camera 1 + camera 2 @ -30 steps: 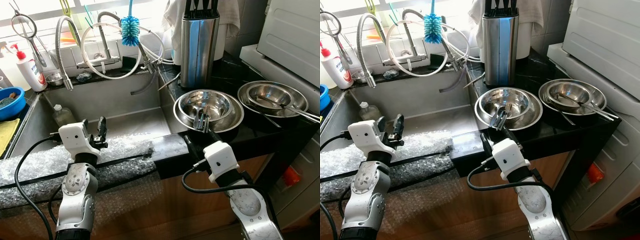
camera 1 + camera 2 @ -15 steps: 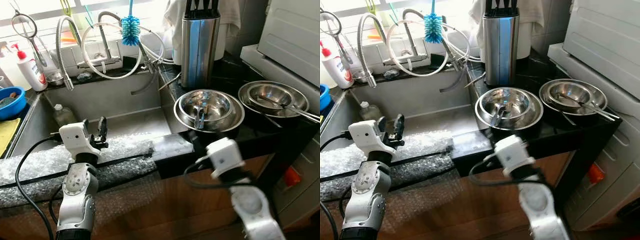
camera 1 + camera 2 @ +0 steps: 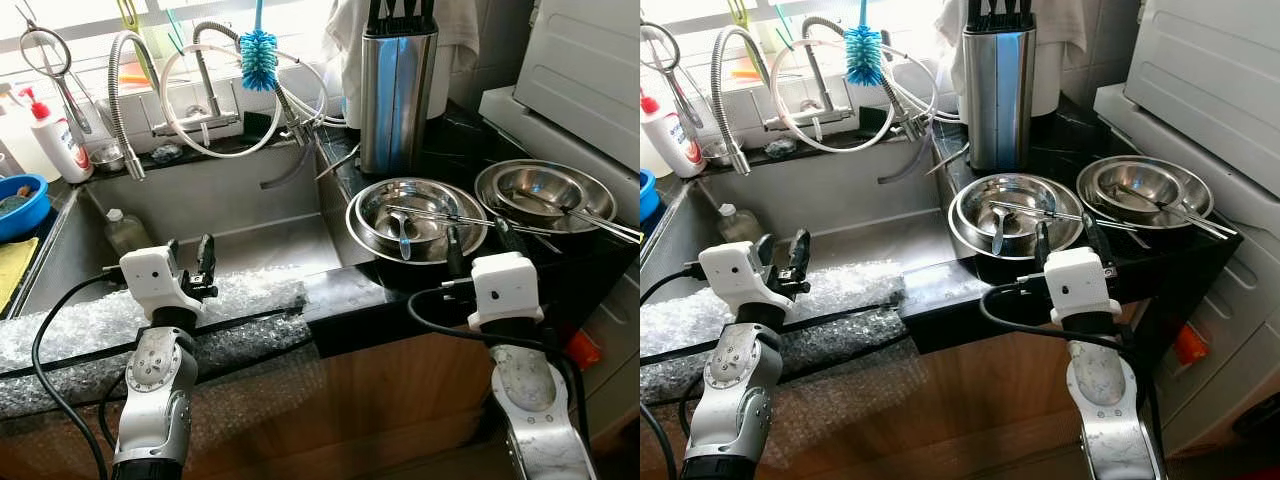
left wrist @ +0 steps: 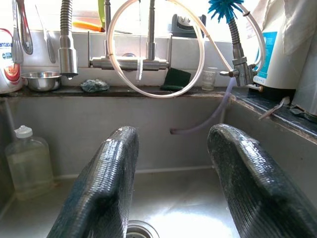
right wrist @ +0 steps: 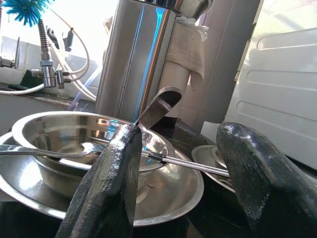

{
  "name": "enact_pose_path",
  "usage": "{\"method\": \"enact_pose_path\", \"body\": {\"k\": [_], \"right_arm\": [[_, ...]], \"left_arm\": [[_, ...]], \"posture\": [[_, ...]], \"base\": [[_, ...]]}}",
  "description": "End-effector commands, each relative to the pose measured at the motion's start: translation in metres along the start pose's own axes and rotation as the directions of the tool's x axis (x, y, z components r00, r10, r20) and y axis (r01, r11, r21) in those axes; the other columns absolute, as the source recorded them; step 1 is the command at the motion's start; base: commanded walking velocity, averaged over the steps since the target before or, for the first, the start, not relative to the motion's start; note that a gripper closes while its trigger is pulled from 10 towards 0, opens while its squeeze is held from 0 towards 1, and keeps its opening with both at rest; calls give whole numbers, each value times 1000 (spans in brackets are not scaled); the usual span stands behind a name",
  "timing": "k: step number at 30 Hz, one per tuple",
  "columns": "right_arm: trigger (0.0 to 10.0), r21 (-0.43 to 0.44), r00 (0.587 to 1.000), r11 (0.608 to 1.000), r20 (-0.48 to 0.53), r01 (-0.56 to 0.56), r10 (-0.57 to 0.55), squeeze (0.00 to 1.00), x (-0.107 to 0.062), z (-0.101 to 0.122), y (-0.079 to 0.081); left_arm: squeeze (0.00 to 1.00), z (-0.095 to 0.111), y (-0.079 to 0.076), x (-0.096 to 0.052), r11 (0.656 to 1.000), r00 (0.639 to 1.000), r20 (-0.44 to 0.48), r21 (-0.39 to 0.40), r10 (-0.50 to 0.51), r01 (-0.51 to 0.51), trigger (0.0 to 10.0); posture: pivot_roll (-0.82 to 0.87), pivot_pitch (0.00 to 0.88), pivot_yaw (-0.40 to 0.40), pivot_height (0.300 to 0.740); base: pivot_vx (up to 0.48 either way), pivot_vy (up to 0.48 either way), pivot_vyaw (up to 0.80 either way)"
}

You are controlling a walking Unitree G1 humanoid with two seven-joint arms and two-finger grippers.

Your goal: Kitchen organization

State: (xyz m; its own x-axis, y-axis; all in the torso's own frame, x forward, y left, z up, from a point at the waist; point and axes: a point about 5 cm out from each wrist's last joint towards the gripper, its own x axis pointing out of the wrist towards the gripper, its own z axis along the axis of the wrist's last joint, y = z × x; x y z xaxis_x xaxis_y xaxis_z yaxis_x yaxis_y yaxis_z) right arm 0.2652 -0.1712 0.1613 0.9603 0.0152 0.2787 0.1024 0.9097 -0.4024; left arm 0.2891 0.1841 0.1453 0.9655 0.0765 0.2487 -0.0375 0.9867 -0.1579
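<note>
At the front edge of the black counter (image 3: 340, 300), my right tool (image 3: 478, 238) stands with its two black fingers apart and empty, just short of the nearer stack of steel bowls (image 3: 416, 218). My right fingers (image 5: 106, 183) frame that stack, and they grip nothing. My left tool (image 3: 188, 258) hangs over the bubble wrap (image 3: 120, 320) laid along the sink's front rim, its fingers (image 4: 101, 191) likewise spread and holding nothing, pointing into the steel sink (image 3: 230, 215).

In the nearer bowls lies a spoon (image 3: 400, 232) with its head down in the bowl, and a long utensil (image 3: 450, 218) lies across the rim toward the second stack of bowls (image 3: 545, 190), which sits farther to the right on the counter with more utensils resting in it. A small bottle (image 3: 124, 230) stands in the left corner of the sink.

Behind the nearer bowls a tall steel knife block (image 3: 397, 85) stands upright. Beyond the sink, the tap (image 3: 210, 95) rises from the ledge with a looped clear hose (image 3: 225, 100), a blue bottle brush (image 3: 258, 58) hanging beside it. At far left sit a white soap bottle (image 3: 58, 135) and a blue bowl (image 3: 22, 205).
</note>
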Motion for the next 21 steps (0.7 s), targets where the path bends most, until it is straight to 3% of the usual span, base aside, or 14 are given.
{"method": "enact_pose_path", "body": {"k": [1,7,21], "right_arm": [[10000,17,1000,1000,5,-26,26,0,1,1,6],[10000,27,996,996,-4,-85,85,0,-1,0,15],[10000,20,992,993,-54,-113,114,0,-3,-9,21]], "left_arm": [[0,-3,4,-2,1000,1000,-19,2,9,-9,10000],[0,-3,4,-2,1000,1000,-21,3,8,-8,10000],[0,-5,2,-2,1000,1000,-27,2,-4,4,10000]], "posture": [[-140,0,114,740],[-140,0,115,740],[-138,0,116,740]], "base": [[0,0,0],[0,0,0],[0,0,0]]}}
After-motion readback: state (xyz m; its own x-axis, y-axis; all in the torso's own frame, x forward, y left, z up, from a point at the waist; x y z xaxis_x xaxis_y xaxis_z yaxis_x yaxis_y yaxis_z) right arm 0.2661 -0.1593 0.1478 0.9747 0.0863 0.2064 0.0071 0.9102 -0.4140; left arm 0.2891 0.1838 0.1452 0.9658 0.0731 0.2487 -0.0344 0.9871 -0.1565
